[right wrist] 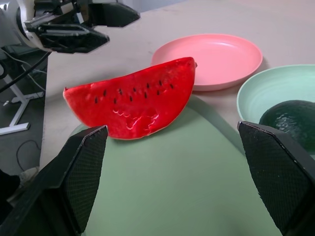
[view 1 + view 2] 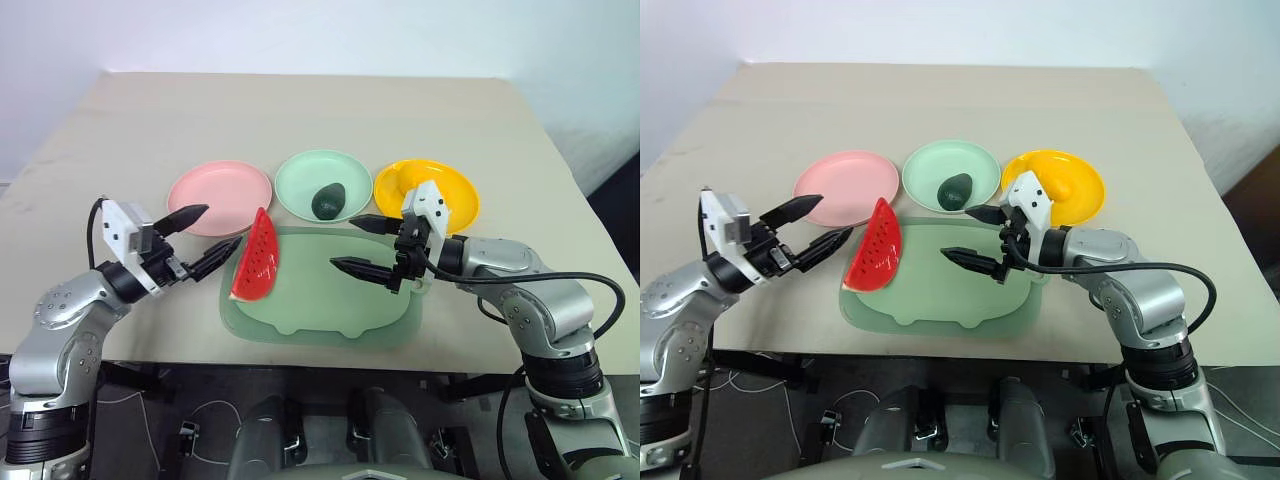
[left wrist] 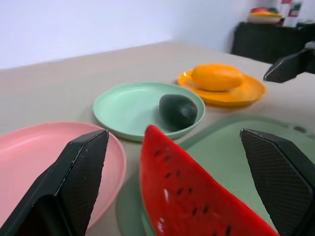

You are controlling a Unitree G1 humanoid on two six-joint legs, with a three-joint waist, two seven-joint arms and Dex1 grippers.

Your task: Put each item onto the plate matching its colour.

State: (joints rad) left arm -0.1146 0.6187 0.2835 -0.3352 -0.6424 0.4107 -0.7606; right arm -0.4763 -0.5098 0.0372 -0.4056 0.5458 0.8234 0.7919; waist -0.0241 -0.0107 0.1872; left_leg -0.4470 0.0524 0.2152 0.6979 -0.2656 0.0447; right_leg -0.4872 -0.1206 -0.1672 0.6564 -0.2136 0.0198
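Observation:
A red watermelon wedge [image 2: 258,258] stands on its rind at the left edge of the big pale green mat. The pink plate [image 2: 220,197] behind it holds nothing. A dark avocado [image 2: 328,200] lies on the mint green plate [image 2: 300,180]. The yellow fruit [image 2: 1060,185] rests on the yellow plate [image 2: 1085,205]. My left gripper [image 2: 220,227] is open just left of the wedge, pointing at it without touching. My right gripper [image 2: 343,243] is open over the middle of the mat, right of the wedge, with nothing between its fingers.
The pale green mat [image 2: 340,310] lies near the table's front edge [image 2: 320,362], with the three plates in a row just behind it. Beige tabletop stretches beyond the plates. A dark cabinet [image 3: 266,37] stands far off past the table.

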